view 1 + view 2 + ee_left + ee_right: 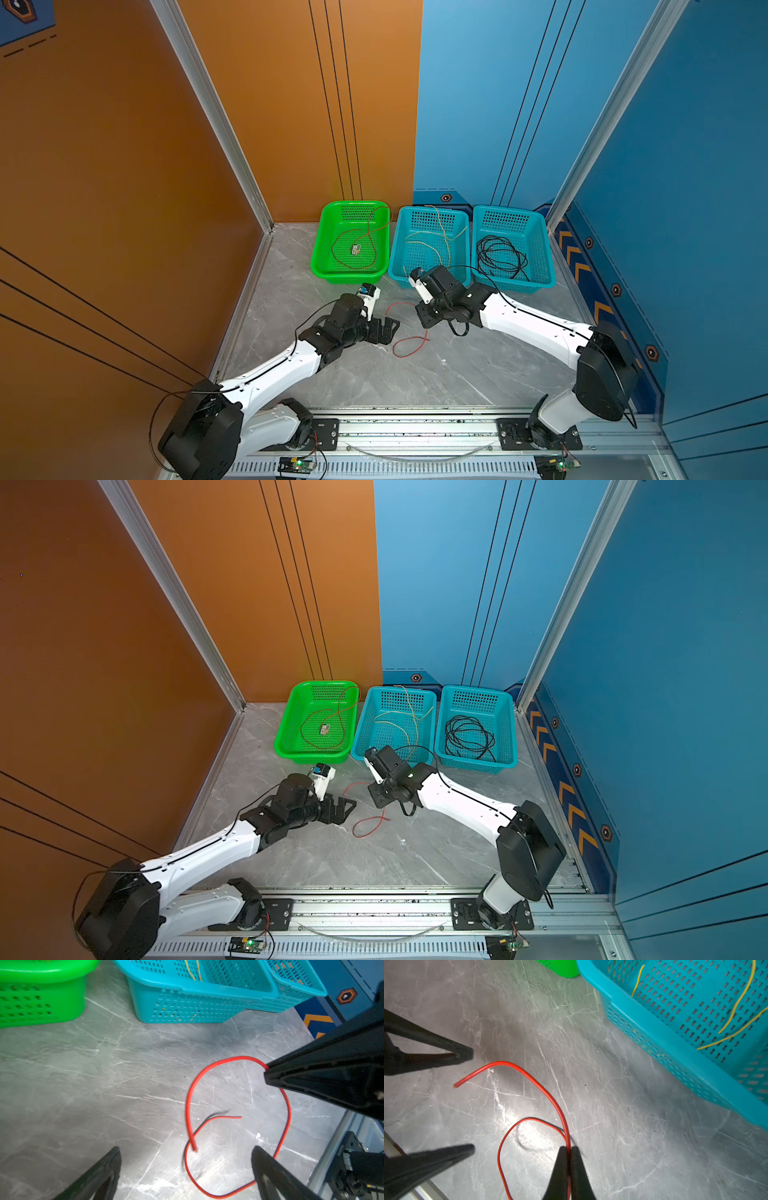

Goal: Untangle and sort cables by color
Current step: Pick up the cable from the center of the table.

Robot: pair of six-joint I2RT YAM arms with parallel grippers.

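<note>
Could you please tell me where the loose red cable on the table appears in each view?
Top view: red cable on the table between left claw and right claw.
Top view: same spot.
Left wrist: looped beyond the open left claw.
Right wrist: pinched in the right claw.
Shared landmark: the teal basket with yellow cable.
</note>
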